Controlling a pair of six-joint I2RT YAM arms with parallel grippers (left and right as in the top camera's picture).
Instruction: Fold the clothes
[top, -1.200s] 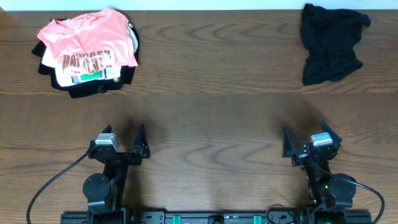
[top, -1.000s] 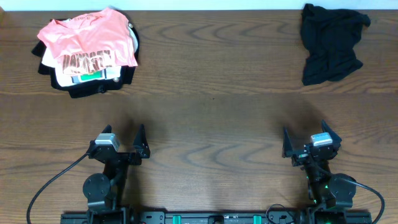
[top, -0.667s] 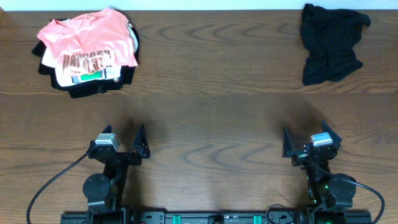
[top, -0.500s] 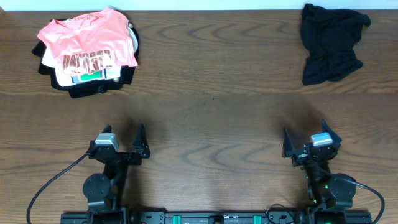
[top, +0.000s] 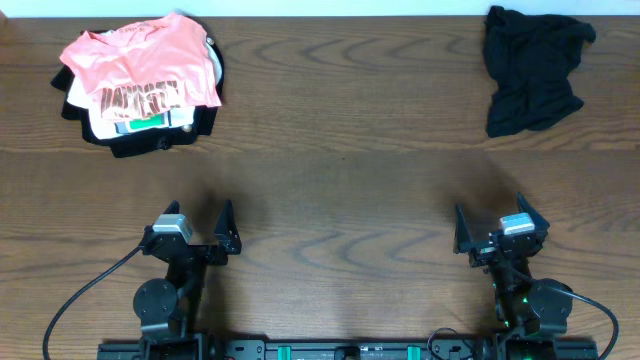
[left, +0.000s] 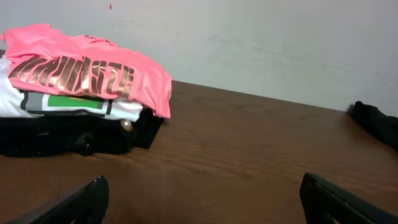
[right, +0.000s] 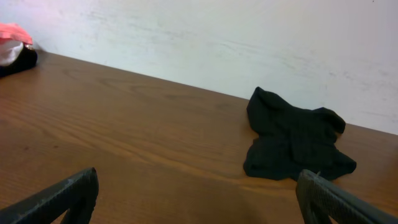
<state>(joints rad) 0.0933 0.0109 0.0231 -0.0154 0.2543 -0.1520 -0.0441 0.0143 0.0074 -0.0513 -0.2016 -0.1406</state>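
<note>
Overhead view: both arms sit empty at the near edge of the brown wooden table.
A crumpled plain black soft-fabric garment lies unfolded at the far right; the left gripper and right gripper gape wide, seemingly ready to reach it.

Even, soft light from above; the desk shows mild sheen, faint shadows near each arm, and sharp overhead focus.

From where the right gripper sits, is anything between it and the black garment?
Nothing visible. Only wooden table lies between the open right gripper and the black garment, crumpled near the far right corner.
</note>
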